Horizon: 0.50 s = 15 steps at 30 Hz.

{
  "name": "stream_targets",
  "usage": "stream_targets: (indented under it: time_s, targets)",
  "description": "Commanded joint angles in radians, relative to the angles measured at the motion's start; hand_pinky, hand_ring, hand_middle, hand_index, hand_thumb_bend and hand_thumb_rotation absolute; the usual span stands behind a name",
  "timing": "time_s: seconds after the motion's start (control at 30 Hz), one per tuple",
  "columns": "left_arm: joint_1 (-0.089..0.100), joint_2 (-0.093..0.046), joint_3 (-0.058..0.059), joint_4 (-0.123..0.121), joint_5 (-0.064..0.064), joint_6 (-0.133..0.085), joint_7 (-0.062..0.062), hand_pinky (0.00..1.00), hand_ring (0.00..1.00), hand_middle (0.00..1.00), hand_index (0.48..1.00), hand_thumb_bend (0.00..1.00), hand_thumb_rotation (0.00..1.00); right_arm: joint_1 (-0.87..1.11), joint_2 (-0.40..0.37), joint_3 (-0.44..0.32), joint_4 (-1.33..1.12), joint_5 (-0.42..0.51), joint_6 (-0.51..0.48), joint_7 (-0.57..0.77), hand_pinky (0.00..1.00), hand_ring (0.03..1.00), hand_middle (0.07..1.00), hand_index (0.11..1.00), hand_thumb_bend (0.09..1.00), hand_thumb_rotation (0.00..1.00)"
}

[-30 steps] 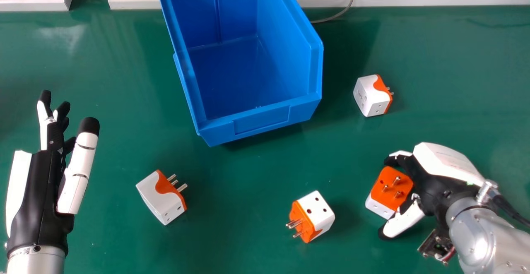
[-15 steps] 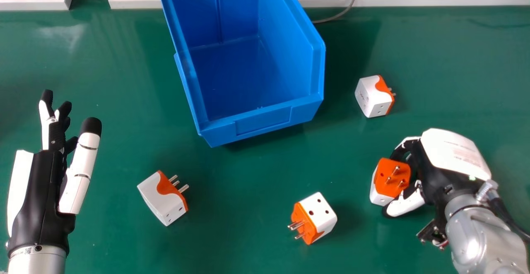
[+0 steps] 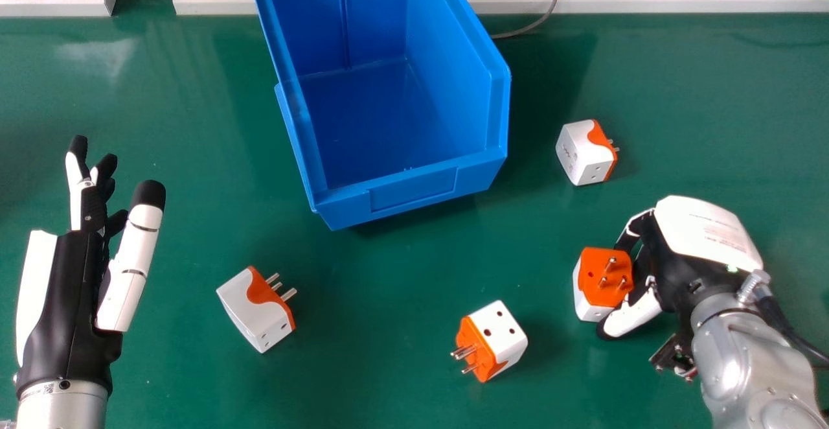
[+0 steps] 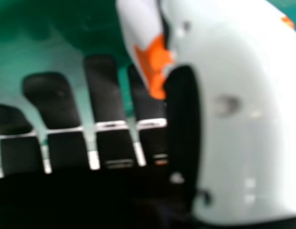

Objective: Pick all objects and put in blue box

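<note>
Adapters (image 3: pixel 505 335) lie at the near middle and left of the bench (image 3: pixel 363 377), spaced perhaps for separate grasps. The left hand (image 3: pixel 65 299) is relaxed. The right hand (image 3: pixel 677 283) pinches a third adapter (image 3: pixel 594 289), pins (image 3: pixel 610 264) up, likely clear of the grip. Beyond, a fourth adapter (image 3: pixel 578 153) sits right of the blue box (image 3: pixel 414 190), whose low front should ease drops.

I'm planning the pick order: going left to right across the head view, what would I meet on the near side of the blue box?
Left hand, adapter with pins pointing right, adapter with pins pointing left, orange-faced adapter, right hand.
</note>
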Motion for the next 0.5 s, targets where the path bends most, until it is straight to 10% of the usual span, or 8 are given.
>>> stream_targets:
  time_s: [0.0, 0.47]
  targets:
    - [-0.013, -0.001, 0.000, -0.013, 0.010, -0.010, 0.009, 0.91, 0.98, 0.98, 0.980, 0.54, 0.98, 0.016, -0.020, 0.021, 0.036, -0.015, 0.013, 0.038, 0.11, 0.185, 0.471, 0.491, 0.530, 0.00]
    - [-0.019, -0.003, 0.001, -0.008, 0.011, -0.010, 0.004, 0.91, 0.98, 0.98, 0.980, 0.52, 0.98, 0.057, -0.018, -0.021, -0.024, 0.001, 0.022, 0.040, 0.11, 0.190, 0.457, 0.492, 0.519, 0.00]
